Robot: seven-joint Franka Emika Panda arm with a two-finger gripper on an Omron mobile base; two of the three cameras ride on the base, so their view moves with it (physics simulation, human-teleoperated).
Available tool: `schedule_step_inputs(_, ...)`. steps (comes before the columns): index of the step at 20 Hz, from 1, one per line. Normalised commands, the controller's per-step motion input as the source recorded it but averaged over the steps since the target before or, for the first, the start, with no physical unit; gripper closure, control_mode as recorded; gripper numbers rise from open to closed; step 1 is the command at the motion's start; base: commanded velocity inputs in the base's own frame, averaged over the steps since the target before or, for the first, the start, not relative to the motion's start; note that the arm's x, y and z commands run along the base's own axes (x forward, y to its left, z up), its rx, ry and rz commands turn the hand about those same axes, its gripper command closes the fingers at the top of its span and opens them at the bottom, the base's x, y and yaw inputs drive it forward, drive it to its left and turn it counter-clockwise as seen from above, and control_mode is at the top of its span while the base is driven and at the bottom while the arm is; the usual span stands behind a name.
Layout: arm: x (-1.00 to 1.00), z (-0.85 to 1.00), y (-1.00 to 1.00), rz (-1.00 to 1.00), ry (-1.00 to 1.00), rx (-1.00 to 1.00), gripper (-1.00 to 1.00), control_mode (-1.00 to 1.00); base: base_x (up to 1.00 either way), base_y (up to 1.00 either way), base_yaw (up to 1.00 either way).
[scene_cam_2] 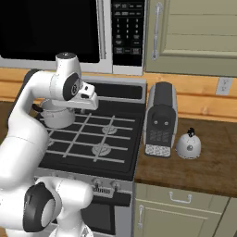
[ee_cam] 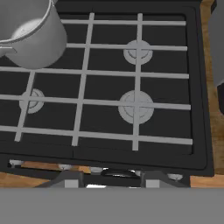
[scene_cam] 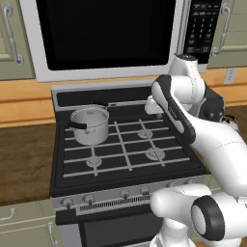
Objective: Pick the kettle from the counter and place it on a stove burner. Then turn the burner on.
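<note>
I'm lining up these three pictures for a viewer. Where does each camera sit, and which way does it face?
Left base view: behind the arm's left, looking forward and down at the stove and pot; the arm rises lower right.
Right base view: behind its right, same stove, plus coffee maker and kettle on the counter; arm lower left.
Hand view: above the stove, looking down along the claw.
All share the pot and burners.

The white arm (scene_cam: 193, 125) rises from its base, folds at a dark elbow and reaches forward, its wrist bent downward. The gripper (ee_cam: 112, 177) points down, its jaws wide open, holding nothing.
</note>
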Motion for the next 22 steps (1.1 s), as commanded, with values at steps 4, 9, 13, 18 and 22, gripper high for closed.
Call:
schedule_step_inputs(4,-0.15,-0.01,-0.19,0.0,0.0,0.0,-1.0,-1.0,0.0,0.0,0.0)
schedule_step_inputs(9,-0.46,-0.05,-0.56,0.0,-0.04,0.03,-1.0,-1.0,0.0,0.0,0.0)
schedule_step_inputs(13,-0.36,-0.04,-0.51,0.0,-0.02,0.03,-1.0,-1.0,0.0,0.0,0.0)
schedule_step_inputs(18,-0.27,0.0,-0.44,0.0,0.0,0.03,-1.0,-1.0,0.0,0.0,0.0)
schedule_step_inputs(22,-0.24,0.0,-0.56,0.0,-0.02,0.03,-1.0,-1.0,0.0,0.0,0.0)
